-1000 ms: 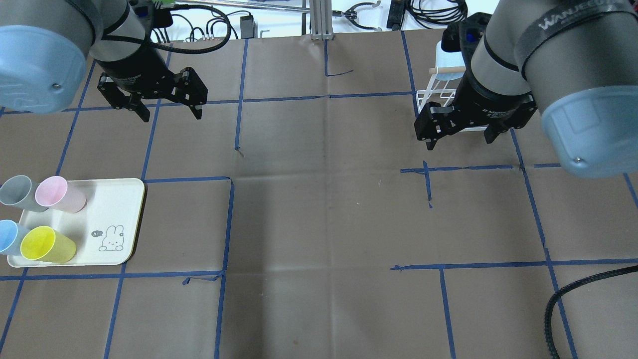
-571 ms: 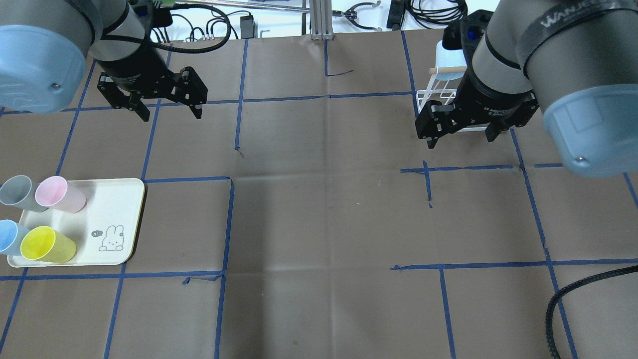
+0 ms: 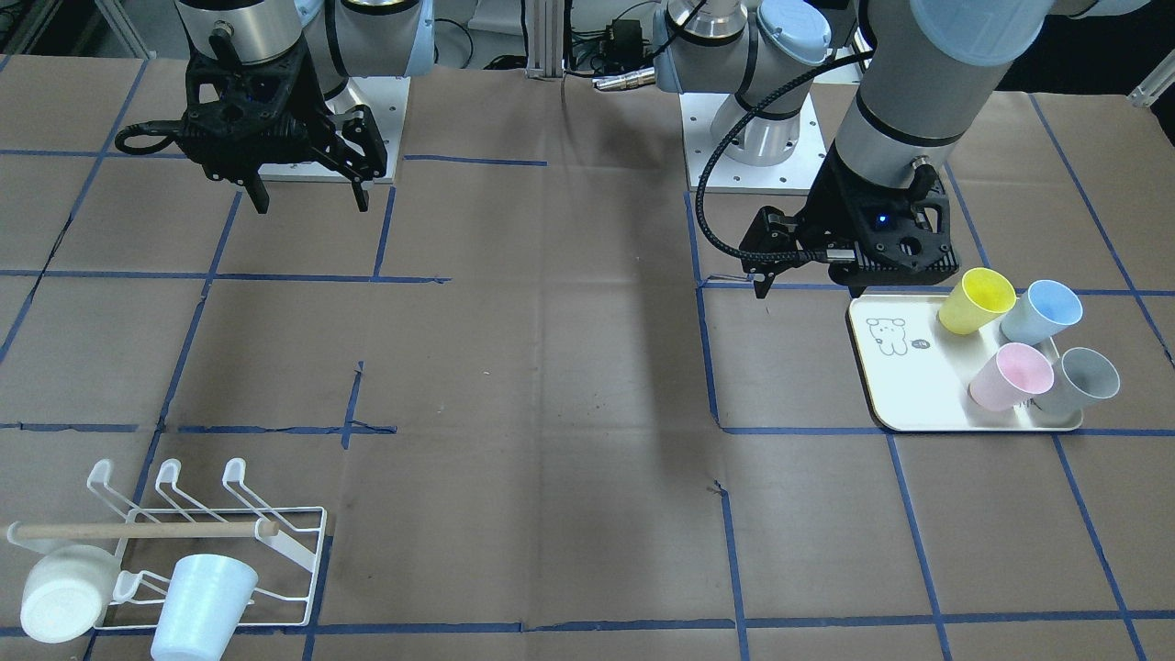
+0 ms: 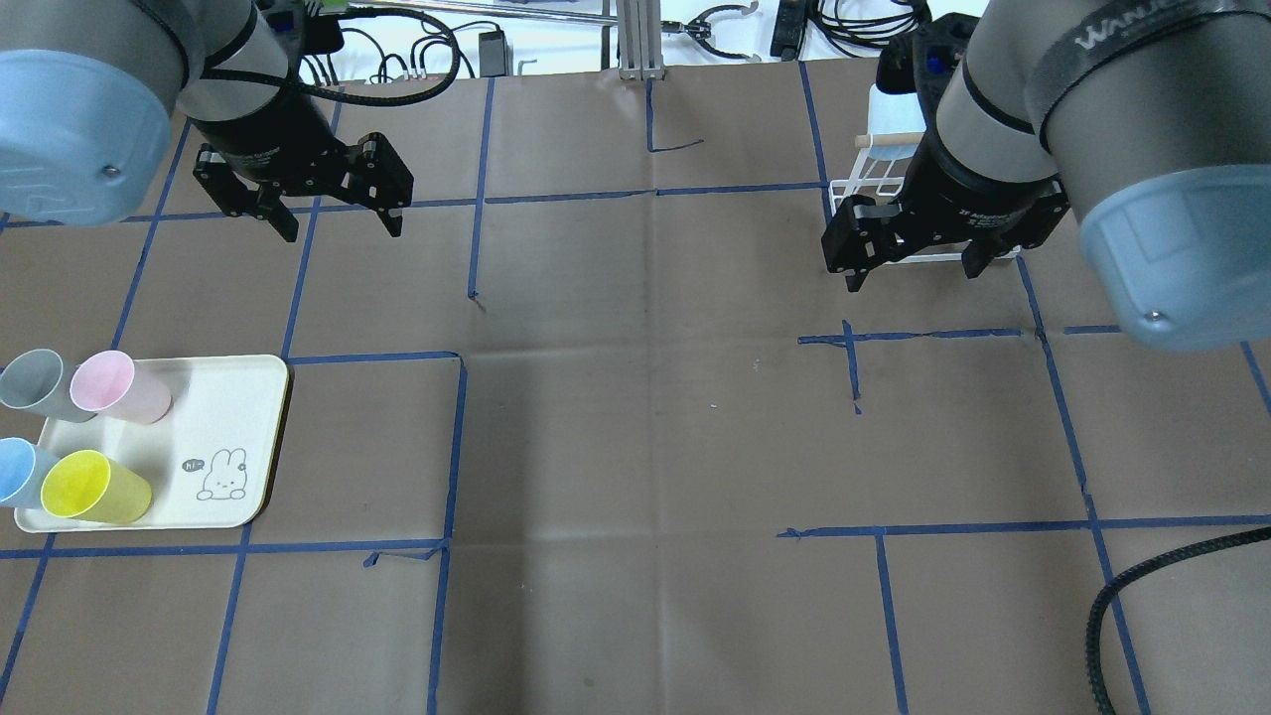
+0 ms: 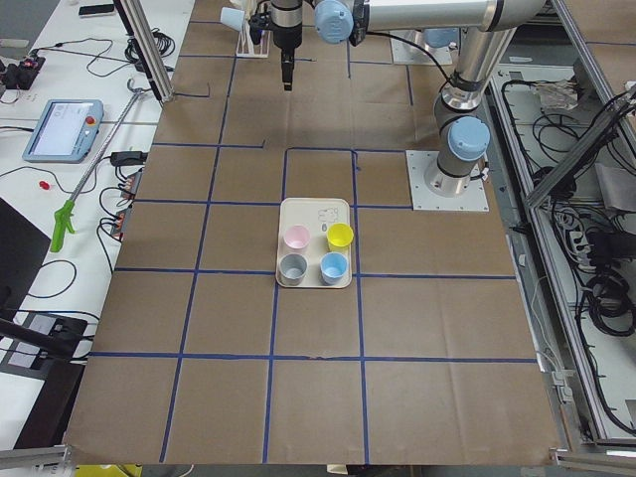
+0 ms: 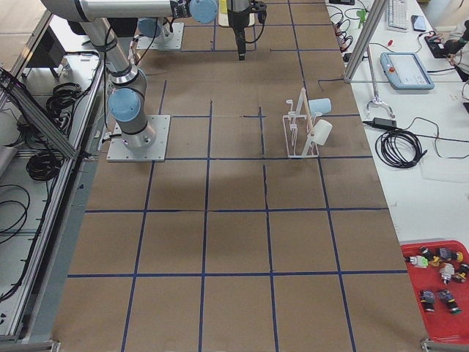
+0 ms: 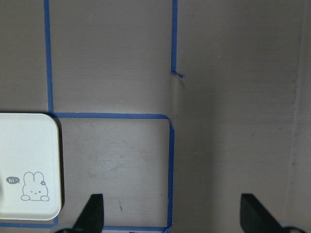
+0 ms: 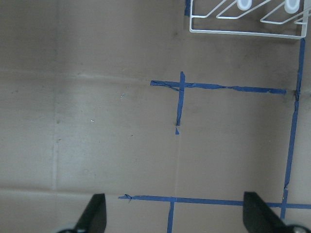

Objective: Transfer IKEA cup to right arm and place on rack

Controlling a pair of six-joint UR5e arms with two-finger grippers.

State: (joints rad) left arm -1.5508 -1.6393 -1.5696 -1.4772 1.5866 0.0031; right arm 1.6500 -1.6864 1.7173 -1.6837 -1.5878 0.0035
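Note:
Grey (image 4: 30, 382), pink (image 4: 114, 385), blue (image 4: 18, 472) and yellow (image 4: 89, 487) cups stand on a cream tray (image 4: 238, 417) at the near left. My left gripper (image 4: 342, 223) is open and empty, above the table to the right of the tray. My right gripper (image 4: 914, 268) is open and empty, well in front of the white wire rack (image 3: 317, 551). The rack has a wooden dowel (image 3: 138, 530) and holds a pale blue cup (image 3: 202, 601) and a white cup (image 3: 60, 597). The right wrist view shows the rack's front edge (image 8: 243, 32).
Blue tape lines grid the brown table (image 4: 645, 397). A thick black braided cable (image 4: 1102, 596) curves in at the near right edge. The left wrist view shows the tray corner with a rabbit drawing (image 7: 29, 165).
My right gripper has barely moved. The left gripper and the cups have not moved.

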